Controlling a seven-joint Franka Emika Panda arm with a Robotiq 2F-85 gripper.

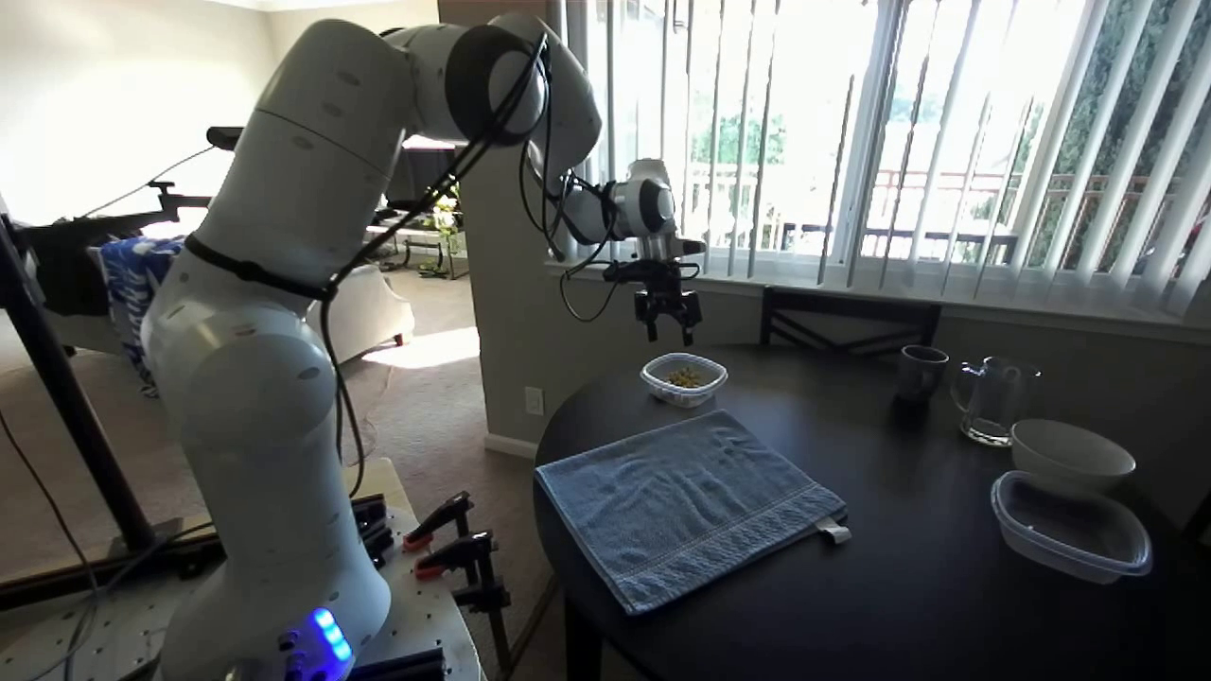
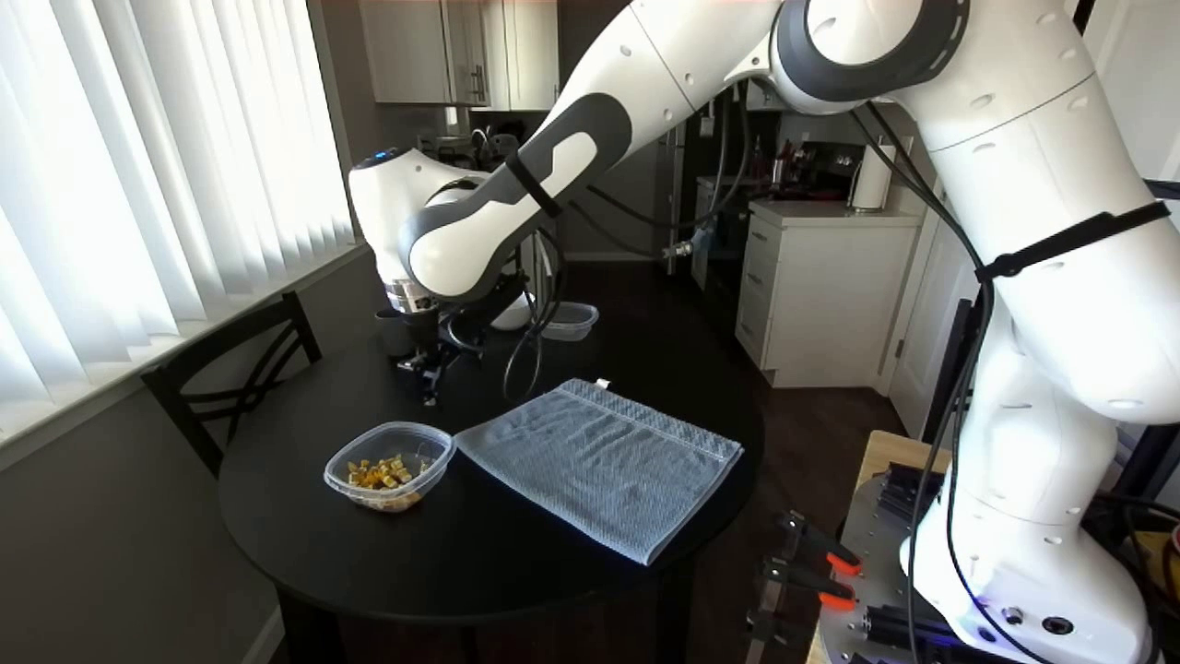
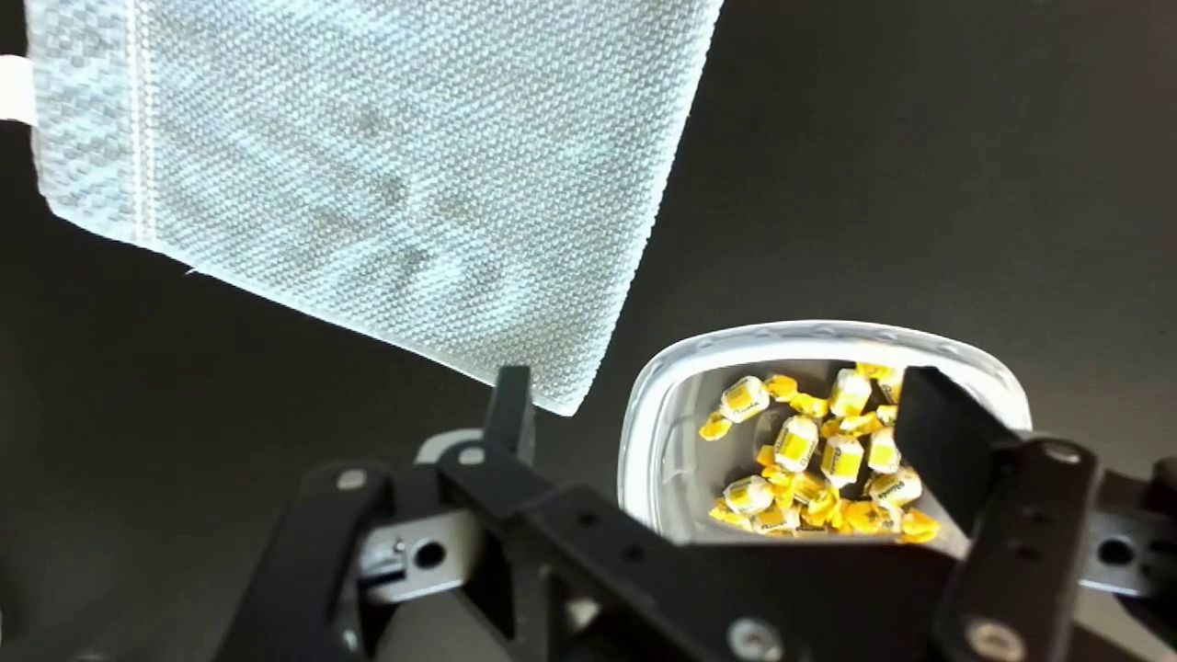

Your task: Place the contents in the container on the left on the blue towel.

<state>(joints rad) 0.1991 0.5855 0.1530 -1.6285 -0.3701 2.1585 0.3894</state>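
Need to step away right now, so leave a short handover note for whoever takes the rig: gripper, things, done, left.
Gripper: open, jaws wide apart, holding nothing; it hangs above the table, near the container.
Things: the container holds yellow-and-white wrapped candies and stands just off one corner of the blue towel, with a gap between them in the wrist view.
Done: no candy is on the towel yet.
Left: move the candies onto it. Probably line up over the container first; the similar container by the white bowl doesn't look part of the job.
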